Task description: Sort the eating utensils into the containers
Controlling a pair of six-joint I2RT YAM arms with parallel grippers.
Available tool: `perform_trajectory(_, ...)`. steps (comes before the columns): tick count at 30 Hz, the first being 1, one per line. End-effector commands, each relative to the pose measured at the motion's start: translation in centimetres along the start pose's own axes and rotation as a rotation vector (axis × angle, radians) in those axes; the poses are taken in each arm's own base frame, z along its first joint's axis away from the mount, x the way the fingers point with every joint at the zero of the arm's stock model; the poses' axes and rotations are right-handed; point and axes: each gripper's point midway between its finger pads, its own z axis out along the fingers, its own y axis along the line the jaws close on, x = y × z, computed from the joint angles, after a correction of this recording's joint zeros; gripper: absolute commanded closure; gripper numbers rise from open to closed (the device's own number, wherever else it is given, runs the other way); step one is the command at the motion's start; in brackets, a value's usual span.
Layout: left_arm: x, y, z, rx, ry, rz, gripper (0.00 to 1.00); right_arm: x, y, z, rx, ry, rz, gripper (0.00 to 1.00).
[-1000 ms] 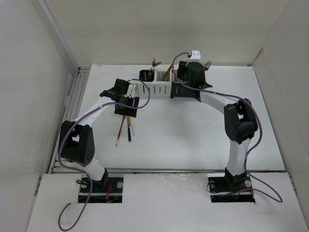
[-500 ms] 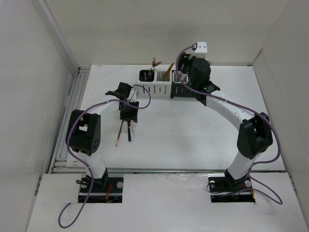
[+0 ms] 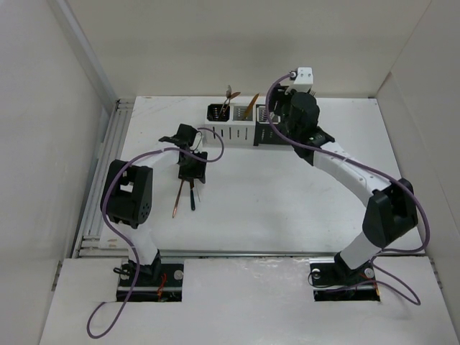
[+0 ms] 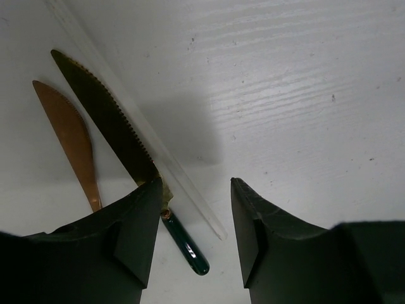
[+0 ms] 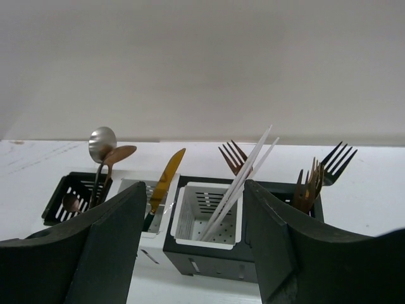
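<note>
The left gripper (image 4: 193, 190) hangs low over the table (image 4: 304, 95), jaws half apart and holding nothing. The dark handle of the knife (image 4: 107, 120) and the end of a chopstick (image 4: 166, 170) lie between them, ready for a pick, I think. A copper knife (image 4: 66, 142) lies beside. The right gripper (image 5: 193, 187), wide and empty, faces the containers (image 5: 183, 225), where spoons (image 5: 103, 140), forks (image 5: 309, 183) and chopsticks (image 5: 243, 174) stand sorted.

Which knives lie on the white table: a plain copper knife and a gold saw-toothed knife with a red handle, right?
Not quite. The gold saw-toothed knife has a dark green handle, not a red one, as the left wrist view shows. The plain copper knife does lie beside it on the white table.
</note>
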Motion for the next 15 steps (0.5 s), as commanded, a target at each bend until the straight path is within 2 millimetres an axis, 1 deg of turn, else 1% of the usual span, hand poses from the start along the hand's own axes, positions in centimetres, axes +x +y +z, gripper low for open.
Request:
perform_trajectory(1,1.0,0.5,-0.2,-0.027,0.024,-0.025,0.54,-4.5,-0.8,-1.7,0.012,-0.094,0.027,0.32)
perform_trajectory(3,1.2,0.7,0.6,-0.03,0.038,-0.027,0.54,-4.4,-1.3,-2.0,0.034,-0.094,0.027,0.32)
perform_trajectory(4,1.4,0.6,0.9,-0.018,0.051,-0.029,0.53,-4.9,-1.4,-2.2,0.034,-0.102,0.022,0.32)
perform_trajectory(5,1.6,0.5,1.6,-0.009,0.065,-0.031,0.53,-4.4,-1.4,-2.2,0.035,-0.093,0.017,0.32)
perform_trajectory(6,1.9,0.1,1.9,0.001,0.077,-0.024,0.53,-4.4,-1.7,-2.2,0.049,-0.094,0.006,0.32)
perform_trajectory(7,1.6,0.0,2.0,0.002,0.073,-0.024,0.53,-5.0,-2.0,-2.5,0.057,-0.105,0.011,0.32)
perform_trajectory(8,1.7,0.1,2.3,0.0,0.082,-0.025,0.53,-4.5,-2.1,-2.5,0.058,-0.095,-0.003,0.32)
perform_trajectory(9,1.1,-0.2,2.0,0.014,0.068,-0.023,0.53,-5.0,-2.3,-2.7,0.067,-0.105,-0.008,0.32)
perform_trajectory(10,0.4,-0.8,1.8,0.021,0.051,-0.009,0.53,-4.5,-2.4,-2.8,0.068,-0.097,-0.012,0.32)
perform_trajectory(11,0.6,-0.6,1.8,0.007,0.059,-0.011,0.53,-5.0,-2.6,-3.0,0.076,-0.105,-0.008,0.32)
perform_trajectory(12,0.2,-0.8,1.7,-0.001,0.047,0.002,0.53,-5.0,-2.6,-3.0,0.077,-0.105,-0.018,0.32)
perform_trajectory(14,0.0,-0.2,1.7,-0.037,0.039,0.003,0.52,-5.0,-3.0,-3.3,0.091,-0.106,-0.018,0.32)
perform_trajectory(15,-0.2,0.2,2.4,-0.053,0.04,0.011,0.5,-5.0,-3.3,-3.5,0.1,-0.106,-0.017,0.32)
